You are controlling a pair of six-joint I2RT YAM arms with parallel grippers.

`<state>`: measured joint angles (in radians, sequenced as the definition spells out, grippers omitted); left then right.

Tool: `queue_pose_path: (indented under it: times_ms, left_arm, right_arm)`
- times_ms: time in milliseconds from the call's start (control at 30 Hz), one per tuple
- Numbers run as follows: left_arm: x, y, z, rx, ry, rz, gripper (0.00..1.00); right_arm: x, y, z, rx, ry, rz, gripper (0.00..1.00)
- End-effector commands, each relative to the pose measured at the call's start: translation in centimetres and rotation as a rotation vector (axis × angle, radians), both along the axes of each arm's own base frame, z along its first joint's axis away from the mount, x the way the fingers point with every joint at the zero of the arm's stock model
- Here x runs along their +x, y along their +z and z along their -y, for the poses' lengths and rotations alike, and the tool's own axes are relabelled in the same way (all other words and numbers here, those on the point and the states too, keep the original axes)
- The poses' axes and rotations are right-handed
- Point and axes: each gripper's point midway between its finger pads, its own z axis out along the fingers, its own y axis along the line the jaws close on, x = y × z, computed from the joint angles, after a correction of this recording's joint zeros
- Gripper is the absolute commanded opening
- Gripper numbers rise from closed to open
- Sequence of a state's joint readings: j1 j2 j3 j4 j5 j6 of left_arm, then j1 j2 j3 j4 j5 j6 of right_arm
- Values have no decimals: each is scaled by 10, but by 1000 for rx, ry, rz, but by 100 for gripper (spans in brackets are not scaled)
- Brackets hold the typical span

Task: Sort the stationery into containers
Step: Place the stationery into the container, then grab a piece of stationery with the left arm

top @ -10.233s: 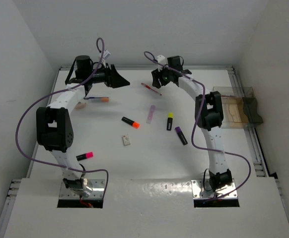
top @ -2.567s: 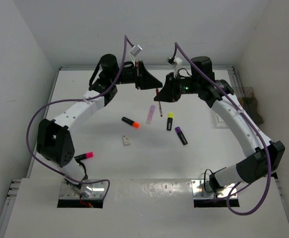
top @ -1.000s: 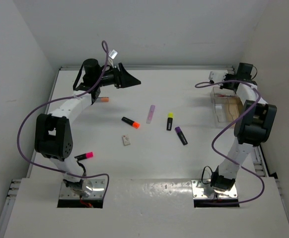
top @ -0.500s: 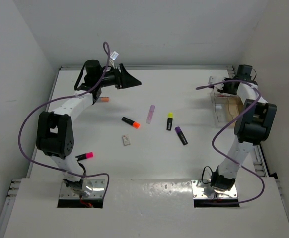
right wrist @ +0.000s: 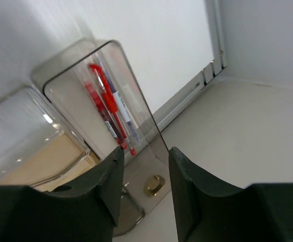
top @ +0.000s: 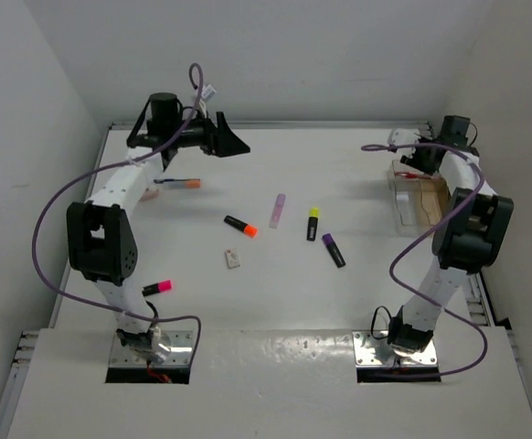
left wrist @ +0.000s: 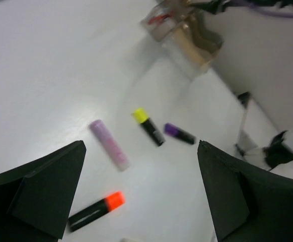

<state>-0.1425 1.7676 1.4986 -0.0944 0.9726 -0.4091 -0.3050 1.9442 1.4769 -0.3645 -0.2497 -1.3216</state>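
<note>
Delivery is finishing on the right: the right claw [right wrist: 145,151], which moments ago was meeting the left claw [left wrist: 140,146] above the middle of the tabletop [top: 339,174], is now hanging over the clear tray [right wrist: 143,108] at the far right corner. Its fingers are slightly parted and gripping nothing, while red pens [right wrist: 106,108] are lying inside that tray. The left claw is back just left of the middle, gaping wide and empty. That pen looks sorted, and most of the job is still waiting: the orange-capped highlighter [top: 240,225], lilac marker [top: 277,209], yellow-capped highlighter [top: 312,222], purple-capped highlighter [top: 333,250], pink-capped highlighter [top: 157,287] and eraser [top: 234,259] are all lying loose, well apart from the tray.
</note>
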Motion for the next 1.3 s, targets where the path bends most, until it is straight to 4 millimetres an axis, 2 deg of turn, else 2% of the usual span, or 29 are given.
queue_pose_path:
  times_ms: [0,33,100,133,167,200,233,267,300,367,400,433,467,500,567,600,700,967,1200,1267]
  left_arm:
    - [14,-4,-54,287,1,184,100]
    - [11,-24,-67,377,-36,183,100]
    - [23,-33,-100,491,0,199,94]
    - [31,-40,-117,587,8,220,86]
    - [39,-44,-144,634,55,216,83]
    - [43,-50,-156,679,31,238,80]
    - [46,-52,-176,703,42,247,72]
    - [50,-55,-188,732,42,258,66]
    - [58,-61,-208,796,54,277,59]
    - [68,-70,-234,885,66,305,54]
    - [75,-85,-244,930,36,319,50]
    - [77,-90,-253,957,21,322,49]
    - [83,-86,-261,991,7,347,48]
    - [83,-107,-268,1007,-39,309,45]
    - [89,-113,-278,1019,-47,300,43]
    - [92,-126,-283,1017,-52,282,42]
    - [94,-148,-289,1024,-86,271,41]
    - [98,-194,-286,1026,-131,227,40]
    - [97,-226,-286,1009,-155,179,42]
    - [97,-229,-286,1002,-152,176,42]
  right_arm:
    - [-8,95,-42,219,-53,189,40]
    - [-12,105,-53,266,-61,202,40]
    - [-24,112,-82,401,-88,178,41]
    - [-33,128,-93,441,-88,196,42]
    - [-43,125,-105,508,-114,164,43]
    - [-48,128,-125,550,-88,148,43]
    - [-57,140,-136,609,-107,154,43]
    - [-65,134,-154,647,-95,122,43]
    - [-73,143,-165,681,-81,129,44]
    - [-87,136,-188,753,-87,71,45]
    - [-92,135,-197,773,-72,54,45]
    - [-101,132,-208,790,-62,37,45]
    - [-105,130,-213,795,-58,26,46]
    - [-111,127,-220,798,-49,13,46]
    - [-116,126,-223,806,-50,4,46]
    - [-118,125,-225,813,-50,-7,46]
    - [-122,124,-227,824,-57,-32,46]
    - [-120,124,-227,814,-58,-55,47]
    - [-118,120,-225,805,-72,-67,48]
    - [-117,118,-224,799,-77,-70,48]
